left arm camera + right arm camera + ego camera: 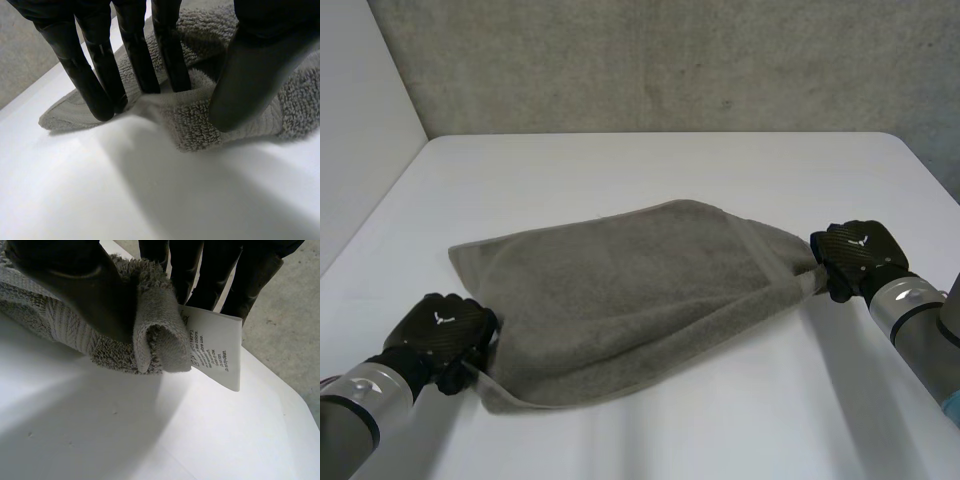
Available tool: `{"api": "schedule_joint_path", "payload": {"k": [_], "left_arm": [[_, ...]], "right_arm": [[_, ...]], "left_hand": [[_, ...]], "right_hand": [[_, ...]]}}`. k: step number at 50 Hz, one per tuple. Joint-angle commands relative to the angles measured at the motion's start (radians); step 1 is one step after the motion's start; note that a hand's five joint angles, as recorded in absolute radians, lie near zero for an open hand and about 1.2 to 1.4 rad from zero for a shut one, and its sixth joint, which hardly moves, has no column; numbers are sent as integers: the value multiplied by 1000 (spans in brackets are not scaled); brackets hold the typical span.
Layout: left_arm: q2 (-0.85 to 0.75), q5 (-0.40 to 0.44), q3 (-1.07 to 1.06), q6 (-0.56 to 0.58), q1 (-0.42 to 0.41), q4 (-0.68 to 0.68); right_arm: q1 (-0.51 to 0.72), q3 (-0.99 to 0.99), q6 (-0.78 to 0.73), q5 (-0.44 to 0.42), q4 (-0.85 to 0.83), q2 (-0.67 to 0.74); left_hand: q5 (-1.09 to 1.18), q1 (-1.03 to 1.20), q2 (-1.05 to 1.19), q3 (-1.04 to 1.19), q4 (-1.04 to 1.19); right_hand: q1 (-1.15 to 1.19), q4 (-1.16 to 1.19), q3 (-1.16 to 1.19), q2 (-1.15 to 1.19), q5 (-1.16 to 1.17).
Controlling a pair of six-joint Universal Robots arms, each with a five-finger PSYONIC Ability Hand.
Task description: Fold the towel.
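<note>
A grey towel (630, 290) lies rumpled and partly doubled over in the middle of the white table (650, 160). My left hand (440, 330) sits at the towel's near left corner. In the left wrist view its fingers (95, 85) stand down behind a raised ridge of towel (200, 125) while the thumb (250, 75) presses from the other side, so the cloth is bunched between them. My right hand (855, 255) is at the right corner. There its thumb (75, 285) pinches a rolled edge of towel (155, 340) against the fingers, and a white care label (215, 352) sticks out.
A grey concrete wall (670, 60) rises behind the table's far edge. Bare white tabletop (720, 430) surrounds the towel on every side. The table's right edge (930, 170) runs close to my right hand.
</note>
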Motion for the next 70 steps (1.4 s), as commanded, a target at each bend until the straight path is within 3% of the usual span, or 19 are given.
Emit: {"api": "schedule_joint_path", "payload": {"k": [1,11,14,16,18,25,31,33,34,36,38,42,47,50,56,61,64,66,70], "left_arm": [[3,1,-19,84,0,10],[3,1,-51,145,0,14],[1,1,-51,145,-2,14],[-7,0,-48,145,-2,13],[-7,1,-45,145,-2,8],[16,-7,2,142,-17,1],[200,-19,141,82,-17,-27],[301,-51,263,-41,-17,-41],[302,-51,263,-42,-17,-41],[378,-89,393,-187,-15,-62],[397,-102,451,-239,-15,-82],[392,-105,544,-261,-9,-150],[222,-111,628,-258,-15,-240],[171,-112,636,-258,-18,-249],[-77,-117,707,-255,-35,-282],[-264,-151,842,-231,-41,-321],[-372,-214,972,-203,-60,-361],[-453,-276,1137,-176,-110,-384],[-493,-295,1313,-189,-133,-381]], "right_arm": [[0,3,0,0,1,0],[1,1,0,-2,1,0],[1,1,0,0,1,0],[0,-2,0,0,1,-1],[-2,-4,1,4,3,-1],[-5,-30,3,8,30,-38],[-23,-163,3,-3,267,-227],[-22,-279,0,-41,412,-295],[-22,-280,0,-41,412,-296],[-28,-429,-6,-84,537,-343],[-28,-511,-12,-104,602,-357],[-42,-652,-43,-132,730,-340],[-51,-772,-262,-108,938,-157],[-37,-778,-322,-86,968,-112],[26,-806,-390,46,961,71],[59,-898,-387,86,909,215],[78,-993,-376,97,848,295],[102,-1123,-364,129,727,368],[124,-1244,-351,172,550,408]], "left_hand": [[-338,-160,-161,-158,-154],[-291,-113,-114,-111,-107],[-153,25,24,27,31],[121,300,298,301,306],[250,429,427,430,435],[252,430,428,431,436],[252,430,428,431,436],[252,430,428,431,436],[252,430,428,431,436],[252,430,428,431,436],[252,430,428,431,436],[252,430,428,431,436],[252,430,428,431,436],[252,430,428,431,436],[252,430,428,431,436],[252,430,428,431,436],[252,430,428,431,436],[252,430,428,431,436],[252,430,428,431,436]], "right_hand": [[79,59,106,98,65],[79,59,106,98,65],[79,59,106,98,65],[79,59,106,98,65],[79,59,106,98,65],[79,59,106,98,65],[79,59,106,98,65],[79,59,106,98,65],[79,59,106,98,65],[79,59,106,98,65],[79,59,106,98,65],[79,59,106,98,65],[79,59,106,98,65],[79,59,106,98,65],[79,59,106,98,65],[79,59,106,98,65],[79,59,106,98,65],[79,59,106,98,65],[79,59,106,98,65]]}}
